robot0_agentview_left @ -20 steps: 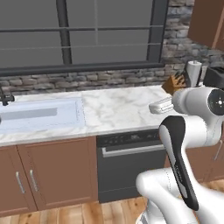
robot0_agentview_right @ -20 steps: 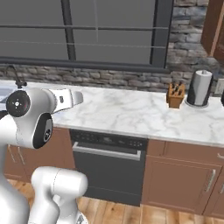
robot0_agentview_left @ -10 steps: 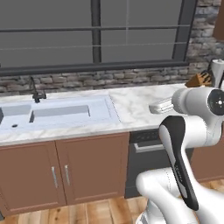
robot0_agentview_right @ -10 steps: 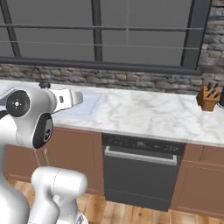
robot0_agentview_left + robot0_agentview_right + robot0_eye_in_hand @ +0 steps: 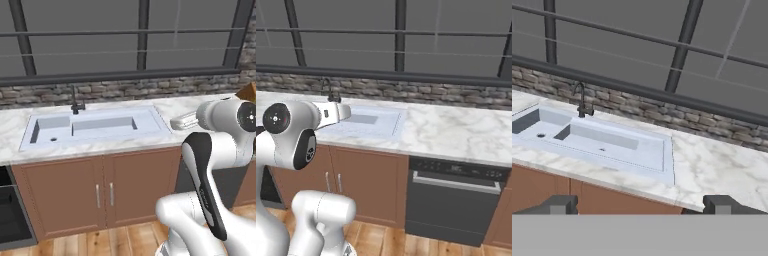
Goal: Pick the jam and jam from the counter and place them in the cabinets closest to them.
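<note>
We see the gripper (image 5: 640,204) with its two dark fingertips (image 5: 559,204) standing wide apart, nothing between them, pointing out over the marble counter (image 5: 712,170). In the left base view the hand (image 5: 184,120) sticks out sideways from the arm's upper joint, level above the counter's front edge and just right of the sink (image 5: 95,127).

The sink is a pale double basin set into the counter, with a dark tap (image 5: 76,102) standing at its back edge against the stone-brick strip (image 5: 115,90) below the big dark-framed window (image 5: 125,35). Below the sink are two brown cupboard doors (image 5: 100,192) with short silver handles meeting at the middle. In the right base view a black dishwasher (image 5: 453,197) sits under the counter to the right of those doors.

At the right edge of the left base view a tan wooden shape (image 5: 248,92) pokes in; it may be a knife block, but too little shows to be sure.

The jam jars and the wall cabinets lie somewhere outside what we can see here.
</note>
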Controlling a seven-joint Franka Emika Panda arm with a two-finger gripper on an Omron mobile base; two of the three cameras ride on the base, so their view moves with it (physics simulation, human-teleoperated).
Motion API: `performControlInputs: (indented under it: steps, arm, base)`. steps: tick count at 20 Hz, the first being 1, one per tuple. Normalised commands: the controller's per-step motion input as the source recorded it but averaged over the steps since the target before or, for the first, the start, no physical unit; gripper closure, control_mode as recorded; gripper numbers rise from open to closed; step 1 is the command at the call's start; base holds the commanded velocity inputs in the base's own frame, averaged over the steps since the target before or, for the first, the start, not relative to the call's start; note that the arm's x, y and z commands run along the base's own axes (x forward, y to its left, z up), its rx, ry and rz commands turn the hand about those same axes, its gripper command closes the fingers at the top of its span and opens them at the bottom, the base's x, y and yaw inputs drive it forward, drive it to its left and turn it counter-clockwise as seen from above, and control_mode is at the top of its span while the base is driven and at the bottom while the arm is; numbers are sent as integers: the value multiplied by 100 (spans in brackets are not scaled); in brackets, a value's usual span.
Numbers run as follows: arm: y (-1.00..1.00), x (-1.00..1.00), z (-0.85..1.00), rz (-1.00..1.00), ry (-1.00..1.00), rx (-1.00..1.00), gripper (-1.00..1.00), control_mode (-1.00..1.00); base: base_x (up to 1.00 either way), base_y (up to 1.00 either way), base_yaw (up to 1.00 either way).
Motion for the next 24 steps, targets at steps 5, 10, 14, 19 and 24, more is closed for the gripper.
performControlInputs:
  steps: [5,10,14,19,24]
  arm:
    - [0,0,0,0,0,0,-100,100]
    - [0,0,0,0,0,0,-100,100]
    - [0,0,0,0,0,0,-100,100]
    - [0,0,0,0,0,0,-100,100]
    - [0,0,0,0,0,0,-100,100]
  base:
    - [-27,74,0]
    - [-26,75,0]
    - [-26,77,0]
    - [-26,77,0]
    - [-26,77,0]
